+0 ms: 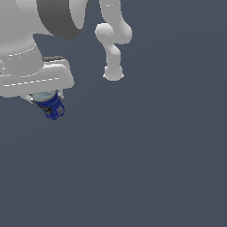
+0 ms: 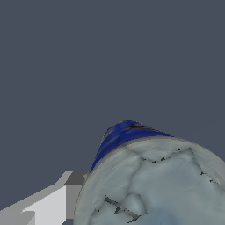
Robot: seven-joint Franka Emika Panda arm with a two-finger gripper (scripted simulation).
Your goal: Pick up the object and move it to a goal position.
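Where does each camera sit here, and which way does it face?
Exterior view: off the arm, exact position unclear; it looks at the white gripper with the can beneath it, arm links behind.
Wrist view: on the wrist, looking along the gripper onto the can's grey top; one finger shows beside it.
Shared: the can and the plain grey ground.

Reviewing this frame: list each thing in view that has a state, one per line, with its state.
can: tilted, hanging under the gripper, apparently held and off the floor; grey-silver top faces the wrist camera.
gripper: closed on the can as far as can be seen; fingertips mostly hidden.
arm: base stands on the floor further back in the exterior view.
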